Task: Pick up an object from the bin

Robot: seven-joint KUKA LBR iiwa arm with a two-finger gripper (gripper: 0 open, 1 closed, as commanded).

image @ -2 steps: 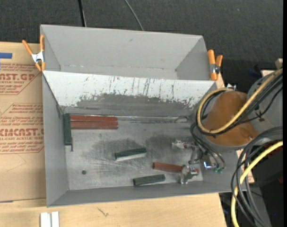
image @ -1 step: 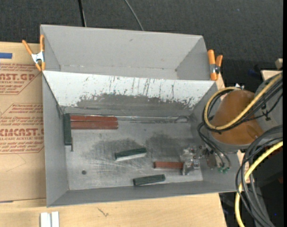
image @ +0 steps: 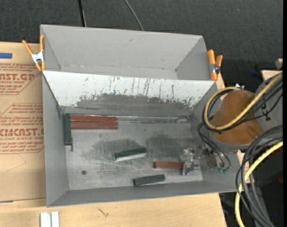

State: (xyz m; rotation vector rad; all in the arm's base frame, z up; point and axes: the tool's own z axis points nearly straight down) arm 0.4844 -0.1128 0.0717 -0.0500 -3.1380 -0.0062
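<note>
My gripper [image: 189,161] is low in the bin's front right corner. It is at the right end of a small red-brown bar [image: 166,165] that lies flat on the floor, pointing left; whether they touch I cannot tell. A dark green bar [image: 149,179] lies just in front of it, near the front wall. Left of the gripper, in the middle of the floor, rests a dark green block with a pale lower edge [image: 130,153], slightly tilted.
A long red-brown bar [image: 93,123] lies along the back wall at the left. A dark green strip [image: 67,129] stands along the left wall beside it. The arm, with its orange cover and looped cables, hangs over the right rim.
</note>
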